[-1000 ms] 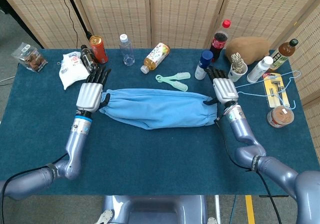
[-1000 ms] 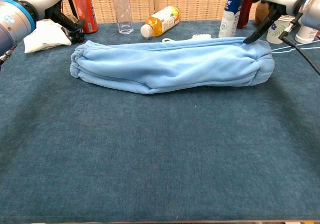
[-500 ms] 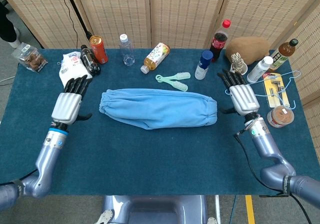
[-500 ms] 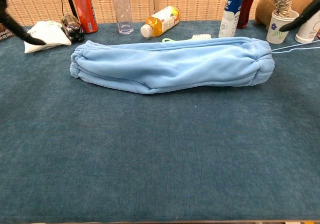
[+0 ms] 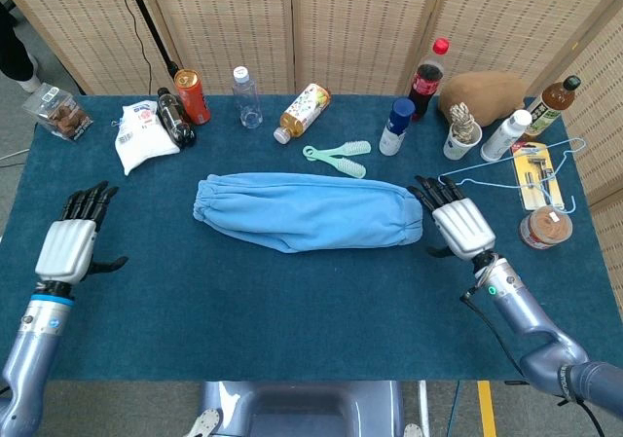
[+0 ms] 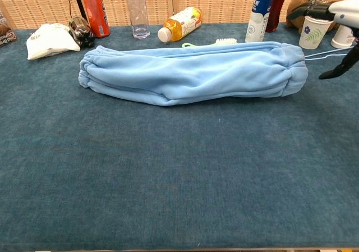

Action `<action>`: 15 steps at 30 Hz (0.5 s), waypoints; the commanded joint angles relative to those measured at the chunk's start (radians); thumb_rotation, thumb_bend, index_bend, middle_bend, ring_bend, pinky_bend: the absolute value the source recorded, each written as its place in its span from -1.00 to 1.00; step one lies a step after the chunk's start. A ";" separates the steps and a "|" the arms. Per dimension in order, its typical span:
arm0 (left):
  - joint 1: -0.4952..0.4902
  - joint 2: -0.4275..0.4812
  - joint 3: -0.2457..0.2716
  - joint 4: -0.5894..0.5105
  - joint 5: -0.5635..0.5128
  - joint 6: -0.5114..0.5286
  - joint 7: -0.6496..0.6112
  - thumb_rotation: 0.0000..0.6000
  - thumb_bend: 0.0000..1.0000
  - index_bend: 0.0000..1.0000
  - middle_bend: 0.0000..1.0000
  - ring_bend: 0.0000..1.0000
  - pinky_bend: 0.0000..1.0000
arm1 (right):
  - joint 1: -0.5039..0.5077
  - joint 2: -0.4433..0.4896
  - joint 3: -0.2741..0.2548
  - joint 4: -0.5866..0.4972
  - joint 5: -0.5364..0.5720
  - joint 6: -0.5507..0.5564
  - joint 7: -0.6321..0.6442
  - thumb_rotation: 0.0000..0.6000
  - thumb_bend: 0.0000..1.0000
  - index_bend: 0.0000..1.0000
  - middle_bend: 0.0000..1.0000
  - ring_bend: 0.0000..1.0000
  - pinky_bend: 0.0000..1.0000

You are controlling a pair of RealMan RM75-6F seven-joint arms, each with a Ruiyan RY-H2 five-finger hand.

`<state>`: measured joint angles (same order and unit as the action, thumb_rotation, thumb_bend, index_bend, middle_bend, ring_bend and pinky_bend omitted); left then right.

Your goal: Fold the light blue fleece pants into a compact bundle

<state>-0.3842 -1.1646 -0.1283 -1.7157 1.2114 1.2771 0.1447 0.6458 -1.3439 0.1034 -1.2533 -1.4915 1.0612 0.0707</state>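
The light blue fleece pants (image 5: 307,210) (image 6: 190,72) lie across the middle of the table as one long folded strip, gathered at both ends. My left hand (image 5: 68,243) hovers far to the left of the pants, near the table's left edge, fingers extended and empty; the chest view does not show it. My right hand (image 5: 458,223) sits just right of the pants' right end, fingers extended and empty, close to the cloth without holding it. In the chest view only part of the right hand (image 6: 342,16) shows at the right edge.
Along the back stand an orange can (image 5: 192,96), a clear bottle (image 5: 246,96), a lying juice bottle (image 5: 303,111), a blue-capped bottle (image 5: 396,127), a cola bottle (image 5: 426,79) and a paper cup (image 5: 460,133). A white bag (image 5: 139,135) lies back left. A wire hanger (image 5: 516,176) lies at right.
My left hand has pulled away from the pants' left end, down toward the left edge. My right hand swung out right, then came back beside the pants' right end. The pants stayed put.
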 commanded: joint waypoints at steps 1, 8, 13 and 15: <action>0.040 0.044 0.024 -0.038 0.013 0.033 -0.026 1.00 -0.78 -1.00 -1.00 -1.00 -1.00 | 0.011 -0.020 -0.009 0.007 -0.017 -0.005 -0.028 1.00 -1.00 -1.00 -1.00 -1.00 -1.00; 0.063 0.095 0.017 -0.055 0.011 0.033 -0.067 1.00 -0.77 -1.00 -1.00 -1.00 -1.00 | 0.049 -0.116 -0.002 0.099 0.003 -0.064 -0.054 1.00 -1.00 -1.00 -1.00 -1.00 -1.00; 0.065 0.103 0.006 -0.050 0.008 0.022 -0.093 1.00 -0.77 -1.00 -1.00 -1.00 -1.00 | 0.060 -0.160 -0.002 0.144 0.003 -0.068 -0.065 1.00 -1.00 -1.00 -1.00 -1.00 -1.00; 0.066 0.104 0.001 -0.048 0.007 0.020 -0.101 1.00 -0.77 -1.00 -1.00 -1.00 -1.00 | 0.066 -0.181 0.002 0.170 0.006 -0.069 -0.063 1.00 -1.00 -1.00 -1.00 -1.00 -1.00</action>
<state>-0.3187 -1.0611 -0.1261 -1.7648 1.2188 1.2981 0.0455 0.7065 -1.5129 0.1026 -1.0959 -1.4883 0.9937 0.0084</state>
